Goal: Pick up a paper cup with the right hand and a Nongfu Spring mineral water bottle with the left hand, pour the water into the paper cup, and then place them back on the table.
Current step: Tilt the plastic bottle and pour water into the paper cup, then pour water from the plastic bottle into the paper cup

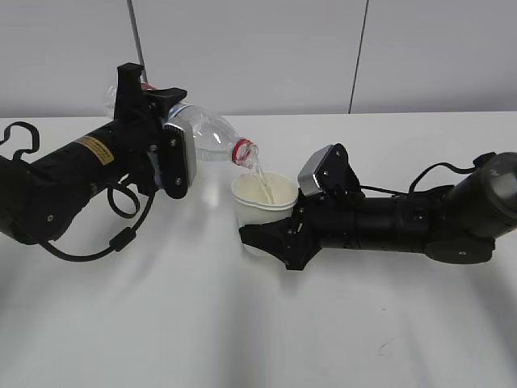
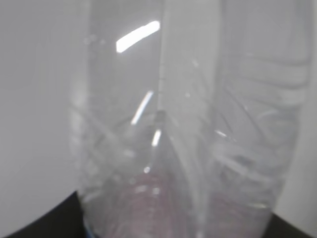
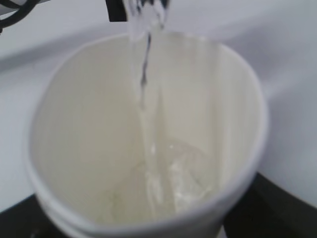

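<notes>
Exterior view showed the pour under way: the left tool (image 1: 166, 133) was pinched around the body of the Nongfu Spring mineral water bottle (image 1: 212, 139), tipped well past level so its red-ringed mouth hung just over the rim of the paper cup (image 1: 260, 212), which let a thin stream of water (image 1: 259, 176) drop inside rather than onto the bench (image 1: 242, 323). The right tool (image 1: 271, 236) was pressed against the cup's lower wall, holding it about upright and close under the bottle's mouth, apparently to catch the stream; whether the cup was lifted or resting on the bench I could not tell. From the right wrist view the stream ran down into the cream interior, where only a shallow pool had gathered, so I judged the filling to be at an early stage. The left wrist view was filled with blurred clear plastic. I counted one bottle, one cup and two arms.
</notes>
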### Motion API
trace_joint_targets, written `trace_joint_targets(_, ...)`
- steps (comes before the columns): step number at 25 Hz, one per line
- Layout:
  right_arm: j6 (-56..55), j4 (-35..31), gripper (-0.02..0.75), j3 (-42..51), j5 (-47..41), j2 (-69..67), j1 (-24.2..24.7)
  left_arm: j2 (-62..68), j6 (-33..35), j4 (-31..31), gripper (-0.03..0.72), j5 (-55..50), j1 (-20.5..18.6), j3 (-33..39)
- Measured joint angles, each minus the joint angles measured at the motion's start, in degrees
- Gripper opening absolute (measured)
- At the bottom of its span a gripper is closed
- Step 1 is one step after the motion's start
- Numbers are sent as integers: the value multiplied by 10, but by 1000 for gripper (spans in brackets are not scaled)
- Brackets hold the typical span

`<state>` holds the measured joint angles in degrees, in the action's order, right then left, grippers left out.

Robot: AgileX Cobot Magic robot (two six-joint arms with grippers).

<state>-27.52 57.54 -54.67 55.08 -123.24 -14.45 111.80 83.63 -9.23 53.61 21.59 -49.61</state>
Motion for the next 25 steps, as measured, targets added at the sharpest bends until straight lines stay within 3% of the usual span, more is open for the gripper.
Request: trace_joint_targets(25, 0, 2, 506, 0, -4, 0, 0, 0, 0, 1, 359, 1, 0, 0)
